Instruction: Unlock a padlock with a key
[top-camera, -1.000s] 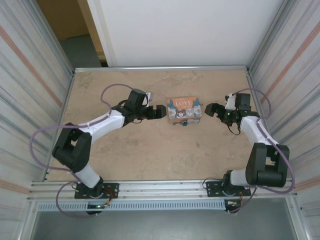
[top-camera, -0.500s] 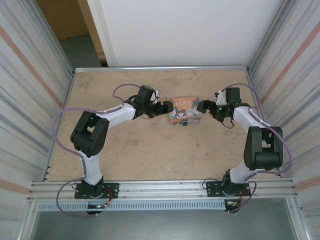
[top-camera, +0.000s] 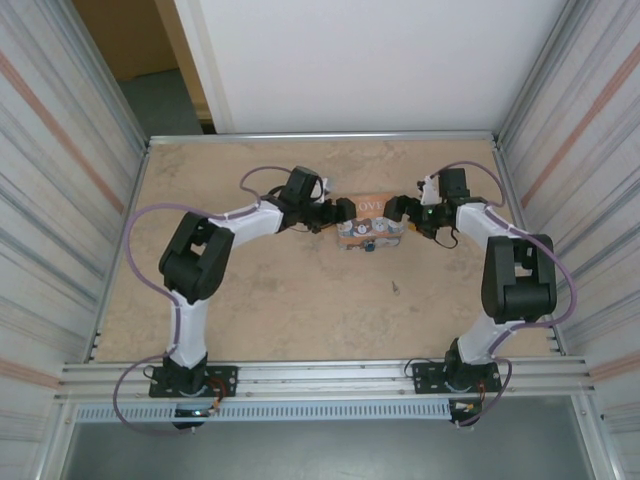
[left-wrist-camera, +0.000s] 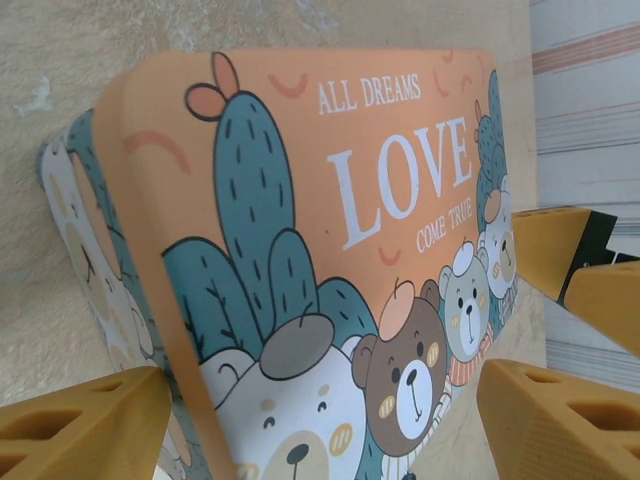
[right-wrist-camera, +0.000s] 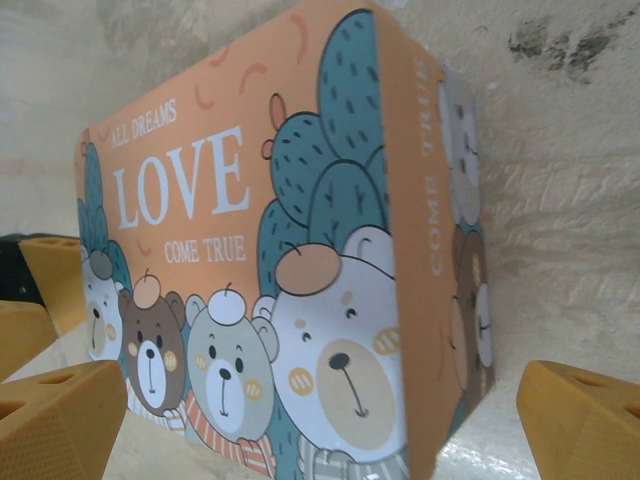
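You'll find the padlock (top-camera: 367, 246) against the near edge of the orange LOVE box (top-camera: 372, 205), which your left gripper (top-camera: 343, 213) and right gripper (top-camera: 394, 211) flank at either end, the right with fingers spread wide, the left partly closed.

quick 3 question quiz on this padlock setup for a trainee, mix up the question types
1. True or false: the left gripper and the right gripper are at opposite ends of the orange box, the right wide open, the left partly closed.
2. The big word on the box lid is: A) LOVE B) HOME C) LUCK
3. Fill in: in the top view the padlock sits at the box's ____ side (near or far from the arm bases).
Key: 1 true; 2 A; 3 near.
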